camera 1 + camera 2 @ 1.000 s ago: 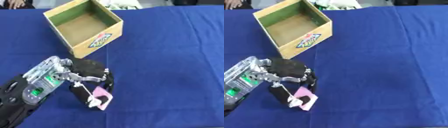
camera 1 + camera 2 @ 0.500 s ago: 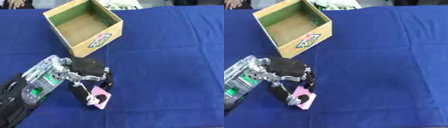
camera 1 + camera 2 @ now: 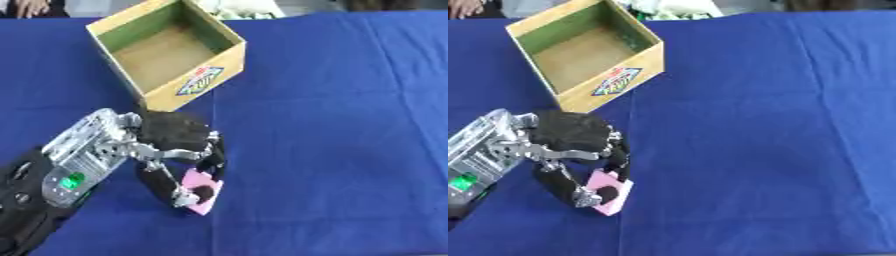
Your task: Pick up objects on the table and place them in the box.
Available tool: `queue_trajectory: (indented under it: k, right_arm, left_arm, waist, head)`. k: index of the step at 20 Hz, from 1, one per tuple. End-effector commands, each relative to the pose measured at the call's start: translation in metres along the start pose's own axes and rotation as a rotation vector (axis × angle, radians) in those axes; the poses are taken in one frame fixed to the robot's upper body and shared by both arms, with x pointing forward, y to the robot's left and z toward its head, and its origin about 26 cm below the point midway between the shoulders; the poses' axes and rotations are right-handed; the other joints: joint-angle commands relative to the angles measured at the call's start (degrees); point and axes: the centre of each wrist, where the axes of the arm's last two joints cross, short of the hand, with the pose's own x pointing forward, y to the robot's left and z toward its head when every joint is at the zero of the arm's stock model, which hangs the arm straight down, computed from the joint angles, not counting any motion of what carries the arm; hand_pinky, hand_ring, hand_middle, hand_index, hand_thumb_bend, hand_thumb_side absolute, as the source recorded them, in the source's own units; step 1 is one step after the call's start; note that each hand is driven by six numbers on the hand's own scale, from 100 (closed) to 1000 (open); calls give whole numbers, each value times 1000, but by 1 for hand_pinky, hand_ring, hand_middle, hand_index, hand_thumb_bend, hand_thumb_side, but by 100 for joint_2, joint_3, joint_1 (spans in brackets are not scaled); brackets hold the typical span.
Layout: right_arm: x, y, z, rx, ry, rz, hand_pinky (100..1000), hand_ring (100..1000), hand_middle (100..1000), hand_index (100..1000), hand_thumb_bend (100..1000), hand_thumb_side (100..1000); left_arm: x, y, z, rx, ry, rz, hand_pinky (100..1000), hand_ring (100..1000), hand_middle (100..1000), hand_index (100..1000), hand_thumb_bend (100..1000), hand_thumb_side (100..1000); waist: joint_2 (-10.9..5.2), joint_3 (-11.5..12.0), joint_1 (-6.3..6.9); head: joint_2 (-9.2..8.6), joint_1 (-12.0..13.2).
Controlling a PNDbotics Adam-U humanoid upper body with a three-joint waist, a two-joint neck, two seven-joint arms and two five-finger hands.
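Fingers [image 3: 210, 159] and thumb of left hand [image 3: 171, 135] curled round small pink block [image 3: 203, 190], just in front of box [image 3: 226, 59] on blue cloth [image 3: 350, 125]. Step, judged: grasp, lift beginning. Next: raise block, carry over open box, release inside. Right hand not seen.

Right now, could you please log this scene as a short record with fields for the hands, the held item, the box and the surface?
left hand: over the near-left of the table, fingers and thumb curled round the pink block
right hand: not in view
pink block: small, with a dark round mark, pinched at the fingertips
box: open wooden, empty inside, standing beyond the hand
surface: blue cloth
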Motion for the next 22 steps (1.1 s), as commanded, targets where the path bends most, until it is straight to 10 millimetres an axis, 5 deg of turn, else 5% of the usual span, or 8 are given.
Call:
queue_trajectory:
  k: [1,14,22]
  right_arm:
    - [4,-6,-7,-9,-29,9,535,814,671,796,243,1000]
    - [8,-6,-9,-16,-40,9,535,815,671,796,243,1000]
    - [11,-6,-12,-24,-53,3,536,814,671,795,245,1000]
  left_arm:
    - [4,18,16,20,-4,-41,100,261,360,494,100,259]
    - [20,73,69,220,79,-155,100,238,345,480,100,243]
    - [-20,108,109,406,275,-249,100,219,328,462,100,179]
  waist:
    - [-124,15,-10]
    - [-92,32,-17]
    - [-2,-50,-7]
  head:
    - [-70,-8]
    - [-185,-24]
    - [-341,57]
